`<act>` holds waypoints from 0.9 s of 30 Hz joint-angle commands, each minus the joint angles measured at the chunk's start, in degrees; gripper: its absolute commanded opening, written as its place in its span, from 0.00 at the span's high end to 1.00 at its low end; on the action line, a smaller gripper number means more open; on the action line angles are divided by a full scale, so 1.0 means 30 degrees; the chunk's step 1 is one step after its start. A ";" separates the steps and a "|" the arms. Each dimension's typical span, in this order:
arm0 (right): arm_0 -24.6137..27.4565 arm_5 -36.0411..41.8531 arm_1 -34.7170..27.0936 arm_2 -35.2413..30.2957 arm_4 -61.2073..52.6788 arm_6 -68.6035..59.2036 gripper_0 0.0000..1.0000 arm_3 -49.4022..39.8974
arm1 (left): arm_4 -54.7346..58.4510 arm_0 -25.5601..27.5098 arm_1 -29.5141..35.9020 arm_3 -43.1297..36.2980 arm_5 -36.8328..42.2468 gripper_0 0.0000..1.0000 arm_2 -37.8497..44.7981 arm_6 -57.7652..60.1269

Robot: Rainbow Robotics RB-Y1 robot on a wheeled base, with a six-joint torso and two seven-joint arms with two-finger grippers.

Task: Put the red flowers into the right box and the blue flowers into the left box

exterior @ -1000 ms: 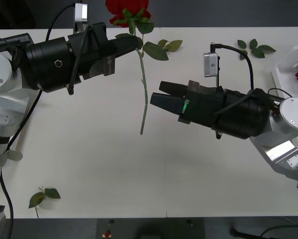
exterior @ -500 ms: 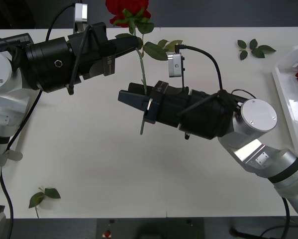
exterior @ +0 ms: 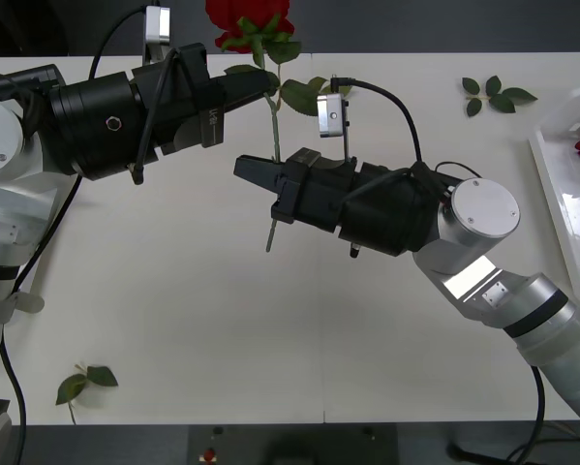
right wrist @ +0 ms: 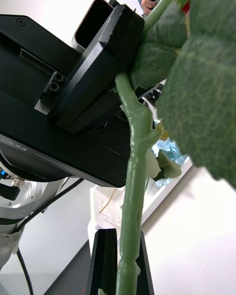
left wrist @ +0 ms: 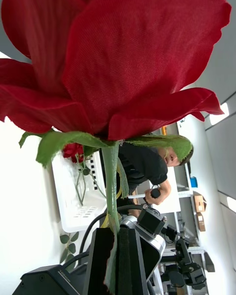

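- We take the red rose [exterior: 249, 15] as our landmark: it is held up above the white table [exterior: 173, 320], bloom at the far edge, stem running down toward the robot.
- From the front, the left gripper [exterior: 267, 81] is clamped on the stem just under the bloom.
- Lower on the same stem, the right gripper [exterior: 262, 172] has its black fingers on either side of it; from this angle we cannot say for certain that they pinch.
- The right wrist view settles more: the green stem [right wrist: 132, 196] runs straight down between the dark fingers [right wrist: 104, 260] at the bottom edge, which look closed against it, and the left gripper's black body sits just above.
- The left wrist view shows what the front does not: the bloom from below, the stem caught between closed fingers, and beyond the rose the right box [left wrist: 73, 196] holding another red flower.
- In the front view that box [exterior: 561, 165] lies well to the rose's right at the table edge.
- Loose leaf sprigs [exterior: 498, 95] lie right of the rose, another [exterior: 84, 380] far below it.
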 commanded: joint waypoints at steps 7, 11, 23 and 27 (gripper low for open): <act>-0.0510 0.0027 -0.0163 -0.0154 0.0009 -0.0702 1.00 -0.0474 | 0.0139 -0.0222 -0.0022 -0.0692 0.0102 0.00 0.0091 -0.1074; -0.0540 0.0027 -0.0251 -0.0154 0.0009 -0.0790 1.00 -0.0474 | 0.0139 -0.0222 -0.0022 -0.0692 0.0102 0.00 0.0091 -0.1074; -0.0657 0.0027 -0.0486 -0.0212 -0.0079 -0.0790 1.00 -0.0503 | 0.0139 -0.0222 -0.0022 -0.0692 0.0102 0.00 0.0091 -0.1074; -0.0628 0.0027 -0.0661 -0.0212 -0.0226 -0.0790 1.00 -0.0503 | 0.0139 -0.0222 -0.0022 -0.0692 0.0102 0.00 0.0091 -0.1074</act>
